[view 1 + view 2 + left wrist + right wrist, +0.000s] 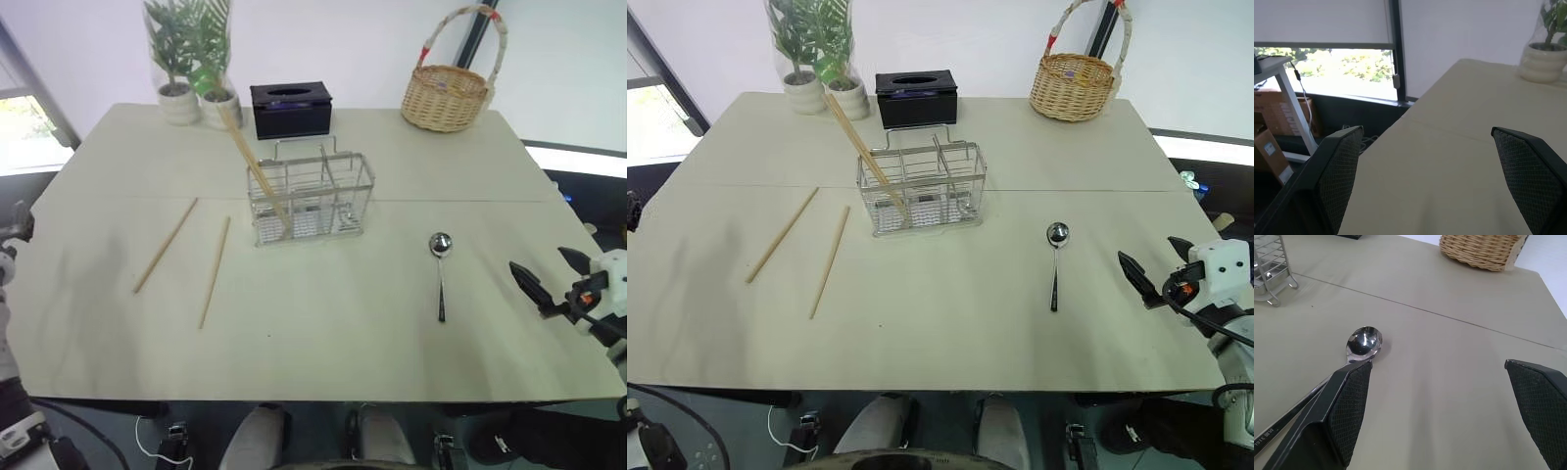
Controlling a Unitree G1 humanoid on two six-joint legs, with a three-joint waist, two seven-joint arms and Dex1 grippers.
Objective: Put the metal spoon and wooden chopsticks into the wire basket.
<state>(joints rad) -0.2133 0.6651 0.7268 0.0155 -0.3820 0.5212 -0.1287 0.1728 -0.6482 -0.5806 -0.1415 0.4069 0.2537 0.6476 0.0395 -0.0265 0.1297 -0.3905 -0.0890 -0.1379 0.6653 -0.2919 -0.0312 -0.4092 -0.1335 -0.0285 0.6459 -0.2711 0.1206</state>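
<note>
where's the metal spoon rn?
In the left eye view the metal spoon lies flat on the table, right of the wire basket, bowl pointing away from the robot, just left of the open right gripper.

the bench (392, 323) is evenly, brightly lit; daylight is seen through a window (1337, 73) at upper left; shadows are faint.

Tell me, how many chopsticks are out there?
4: two chopsticks lie apart on the table, left of the wire basket; two more lean inside its left compartment.
</note>
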